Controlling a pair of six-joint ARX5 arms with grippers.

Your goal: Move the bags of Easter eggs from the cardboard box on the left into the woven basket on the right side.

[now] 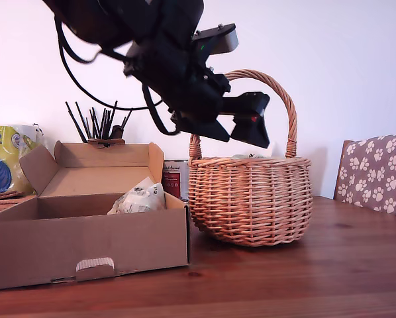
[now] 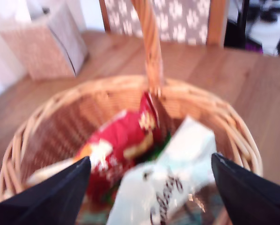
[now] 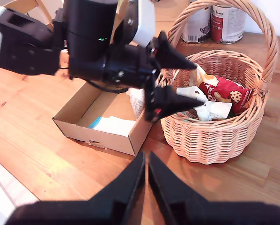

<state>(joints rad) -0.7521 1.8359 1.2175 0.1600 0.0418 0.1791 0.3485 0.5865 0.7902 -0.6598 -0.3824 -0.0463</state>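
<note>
While the wooden table [image 1: 330,265] carries everything, I place things by the woven basket [image 1: 249,199]. On the exterior view's left of the basket, just beside it, sits the cardboard box [image 1: 85,238], flaps up, tab slot in its front wall. Basket itself is round wicker with a tall arched handle and stands taller than the box.

My first gripper [image 1: 241,129] hangs above the basket's rim, under the handle arch, jaws spread wide with nothing between them; first wrist view is blurry but shows both fingertips [image 2: 60,187] apart over the basket's inside. My second gripper [image 3: 146,171] is up high, well away from the basket, looking down on it; its jaws are pressed together, empty.

One bag of Easter eggs [image 1: 140,197] sticks up in the box at the corner nearest the basket. Inside the basket lies a whitish printed packet [image 2: 170,183], touching a red packet [image 2: 114,145] beside it; second wrist view shows the same white and red packets in there. Flat white sheet [image 3: 114,125] lies on the box floor, farther from the basket.

Behind the basket: two tins [image 3: 212,21]. Far beyond the box from the basket, a yellow-and-blue package [image 1: 6,162] and dark sticks [image 1: 99,122] in a holder. On the basket's other side, a paw-print chair back [image 1: 377,172].
</note>
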